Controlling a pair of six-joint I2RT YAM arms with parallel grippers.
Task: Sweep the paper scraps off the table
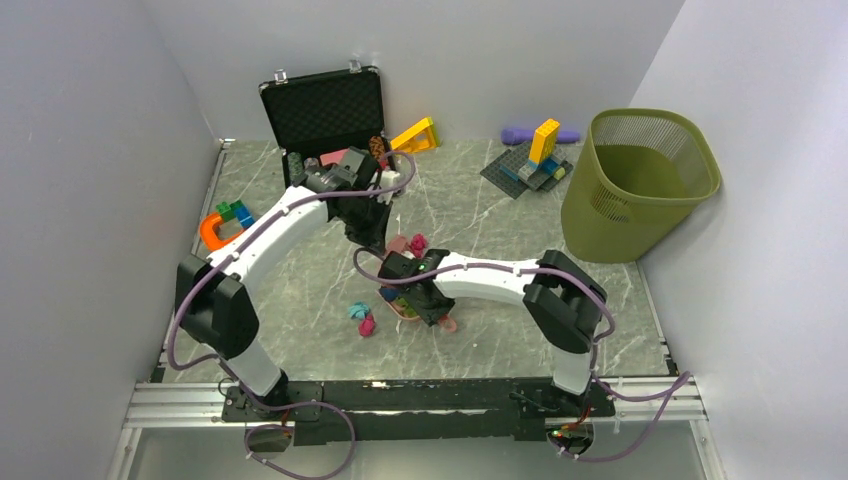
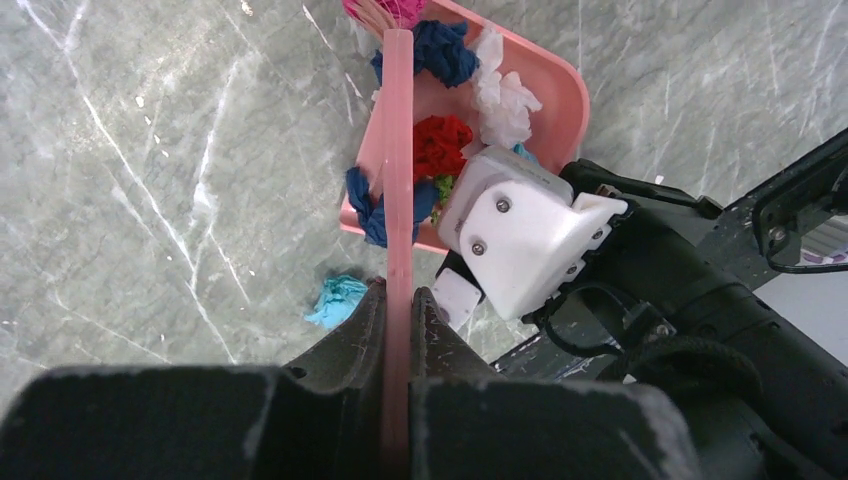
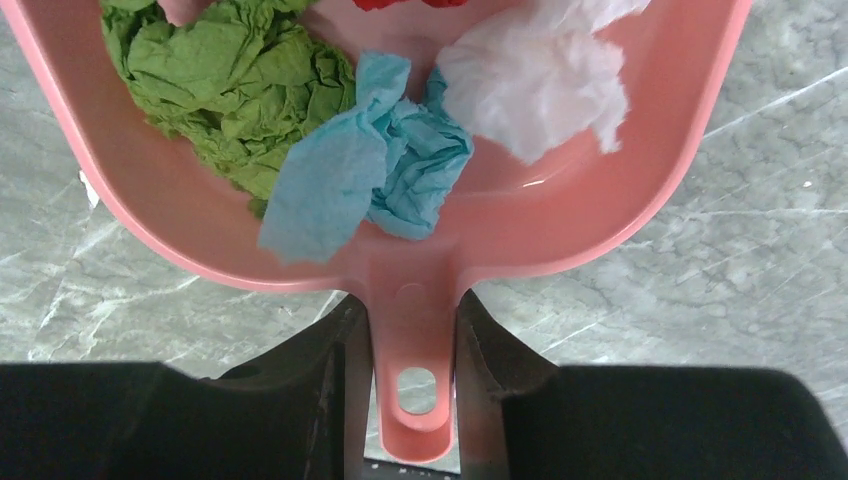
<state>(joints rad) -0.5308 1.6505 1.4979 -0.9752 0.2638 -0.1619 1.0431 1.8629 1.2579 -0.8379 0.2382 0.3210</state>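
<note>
- The left jaws pinch narrowly on a thin pink brush handle [image 2: 398, 180]. It runs straight out from them to pale pink bristles [image 2: 385, 8] at the far end of the pan.
- The right jaws clamp the stem of a pink dustpan [image 3: 600, 210], held low over the counter [image 2: 150, 150] with its mouth turned away from them.
- Paper scraps [image 3: 380, 170] already fill the pan in green, teal, white and red. A dark blue wad [image 2: 368, 205] sits at the pan's edge under the brush handle.
- A loose teal scrap [image 2: 337, 300] lies on the counter just beside the pan, with a magenta scrap [image 1: 367, 325] next to it. Two pink wads [image 1: 410, 243] lie beyond the brush.
- The sweeping looks roughly midway. The next move likely calls for drawing the stragglers into the mouth with the pan kept steady, then tipping the pan into the green basket [image 1: 640, 180].
</note>
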